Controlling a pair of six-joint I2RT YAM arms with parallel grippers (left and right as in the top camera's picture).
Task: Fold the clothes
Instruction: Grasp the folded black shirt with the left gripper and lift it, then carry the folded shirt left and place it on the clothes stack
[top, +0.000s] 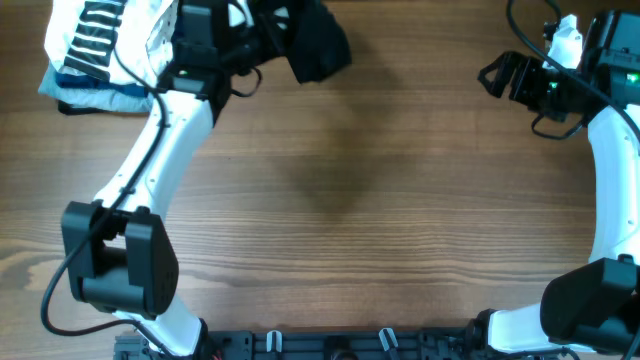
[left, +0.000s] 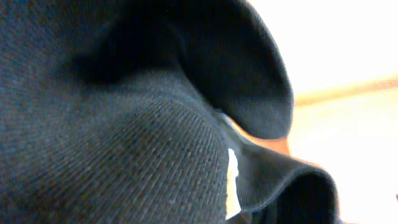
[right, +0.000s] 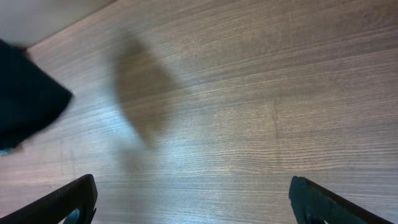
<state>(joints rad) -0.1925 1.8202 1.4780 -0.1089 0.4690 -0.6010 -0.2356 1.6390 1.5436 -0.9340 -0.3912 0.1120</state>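
Overhead view. Student: What is shown, largest first?

Operator: One wooden table (top: 400, 220). Over it are my two arms: the left arm (top: 165, 150) stretched to the far edge, the right arm (top: 610, 170) along the right side. One black T-shirt (top: 318, 45) hangs bunched near the far edge, held above the table in my left gripper (top: 255, 40). One pile sits at the far left corner, with three pieces countable: a white garment with black stripes (top: 95, 30) on top, a light-blue piece (top: 95, 92) below it, and a dark piece (top: 68, 106) showing at the bottom edge.

Student: And the tools, how do they stand?

Operator: Two grippers. Left wrist view: black knit fills nearly the whole frame, and one small white patch (left: 232, 180) shows against it. My fingers there are covered, but the left gripper is closed on the T-shirt. Right wrist view: both fingers (right: 68, 202) of my right gripper (right: 191, 193) stand wide apart with bare wood between them, holding nothing. A corner of the T-shirt shows at that view's left edge, well apart from the right gripper. One soft shadow (right: 143, 93) lies on the wood beside it.
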